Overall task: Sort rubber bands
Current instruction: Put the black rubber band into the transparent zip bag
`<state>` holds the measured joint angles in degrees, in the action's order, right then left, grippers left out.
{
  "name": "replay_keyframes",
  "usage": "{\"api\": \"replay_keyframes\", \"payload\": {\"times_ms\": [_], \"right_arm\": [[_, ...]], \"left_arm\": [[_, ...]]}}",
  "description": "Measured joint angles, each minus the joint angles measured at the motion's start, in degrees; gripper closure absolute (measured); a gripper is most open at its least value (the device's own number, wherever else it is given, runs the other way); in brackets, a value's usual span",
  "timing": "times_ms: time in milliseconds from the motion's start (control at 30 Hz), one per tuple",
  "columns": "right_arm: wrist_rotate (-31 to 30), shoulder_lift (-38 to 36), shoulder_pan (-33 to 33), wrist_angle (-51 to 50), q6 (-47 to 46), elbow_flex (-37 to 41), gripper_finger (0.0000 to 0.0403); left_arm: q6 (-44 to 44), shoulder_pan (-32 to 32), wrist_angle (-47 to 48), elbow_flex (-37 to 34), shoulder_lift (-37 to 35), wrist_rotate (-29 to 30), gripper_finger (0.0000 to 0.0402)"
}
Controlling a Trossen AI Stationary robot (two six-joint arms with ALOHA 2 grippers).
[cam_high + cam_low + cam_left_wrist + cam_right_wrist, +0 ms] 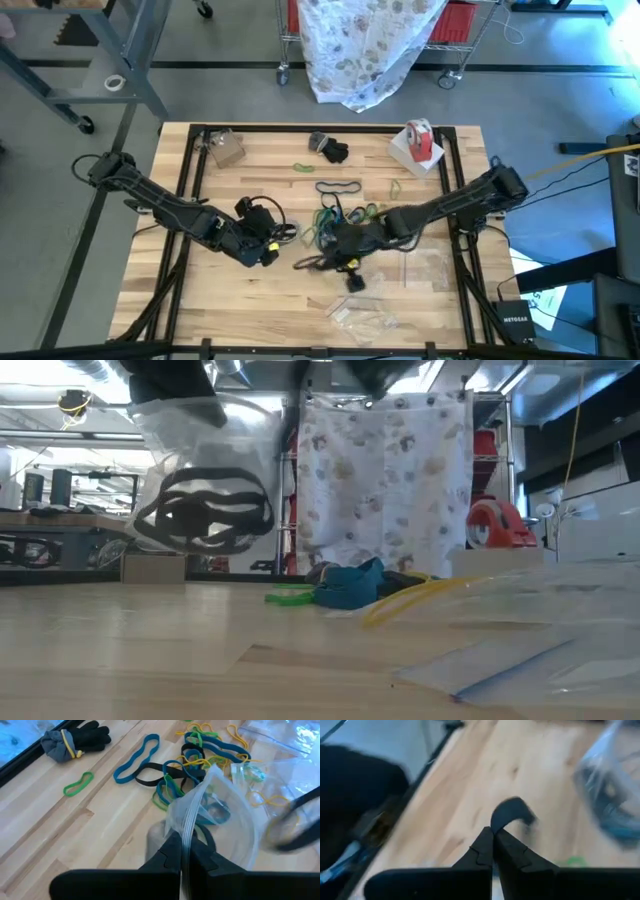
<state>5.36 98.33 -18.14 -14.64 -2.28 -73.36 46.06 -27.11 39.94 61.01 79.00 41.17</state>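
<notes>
Two dark arms, as we see them

We see the left arm [160, 205] and right arm [450, 205] as black, jointed, tubular links with black cables looped beside them. Yellow markings show near both wrists. In our wrist views, each arm's fingers [172, 855] are matte black, angular, and taper to narrow tips.

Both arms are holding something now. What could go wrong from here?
1. The left gripper pinches only the thin top edge of a clear bag that already holds black bands. The edge may slip out, and the bands could spill.
2. The right gripper holds one black band by a small bit. It may snap free before reaching the bag.
3. The pile of bands lies close by, so a swinging bag could drag it.
</notes>
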Motion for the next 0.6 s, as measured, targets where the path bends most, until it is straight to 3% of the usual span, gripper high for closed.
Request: {"api": "replay_keyframes", "payload": {"times_ms": [233, 600], "right_arm": [[-0.8, 11.0, 3.1, 10.0, 1.3, 0.0, 0.0359], [-0.3, 6.8, 3.9, -5.9, 7.3, 0.0, 0.0246]], "left_arm": [[0.7, 0.0, 4.7, 0.0, -2.4, 0.6, 0.0401], [6.3, 0.0, 11.8, 0.0, -3.7, 1.5, 0.0401]]}}
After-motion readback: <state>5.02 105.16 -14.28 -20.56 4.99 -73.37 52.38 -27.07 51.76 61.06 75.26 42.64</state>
